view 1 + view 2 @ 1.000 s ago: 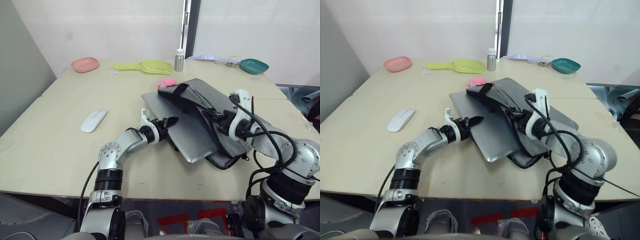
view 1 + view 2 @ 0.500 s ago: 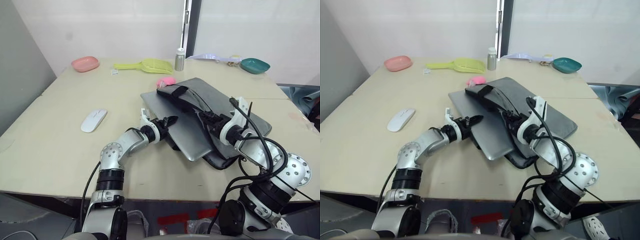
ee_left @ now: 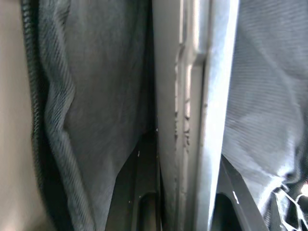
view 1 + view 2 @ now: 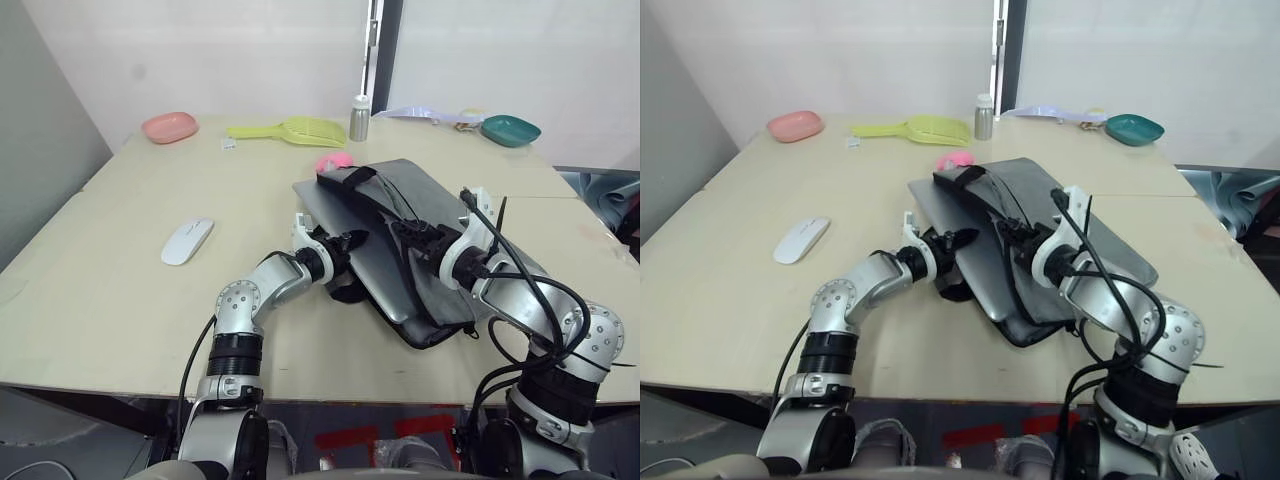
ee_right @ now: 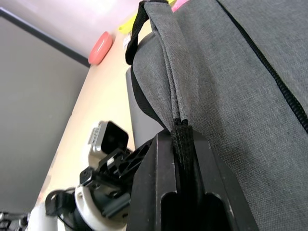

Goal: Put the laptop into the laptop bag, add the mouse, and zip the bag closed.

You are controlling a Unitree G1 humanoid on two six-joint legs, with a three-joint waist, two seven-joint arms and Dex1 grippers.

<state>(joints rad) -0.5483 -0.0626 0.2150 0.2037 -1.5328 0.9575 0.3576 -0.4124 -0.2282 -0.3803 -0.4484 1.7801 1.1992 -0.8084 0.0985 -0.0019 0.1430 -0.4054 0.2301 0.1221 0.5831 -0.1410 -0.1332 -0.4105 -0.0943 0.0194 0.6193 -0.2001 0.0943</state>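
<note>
The laptop [image 4: 385, 275] lies partly inside the bag [image 4: 450, 230]. The left gripper [image 4: 345, 243] pinches the laptop's edge. The right gripper [image 4: 408, 232] pinches the bag's flap. The mouse [image 4: 187, 241] sits apart on the surface [image 4: 120, 290].

A pale wooden table [image 4: 120, 300] stands before white walls [image 4: 200, 50]. A dark vertical strip [image 4: 385, 50] splits the wall behind the table's far edge. A grey wall [image 4: 40, 150] runs along the table's left.
</note>
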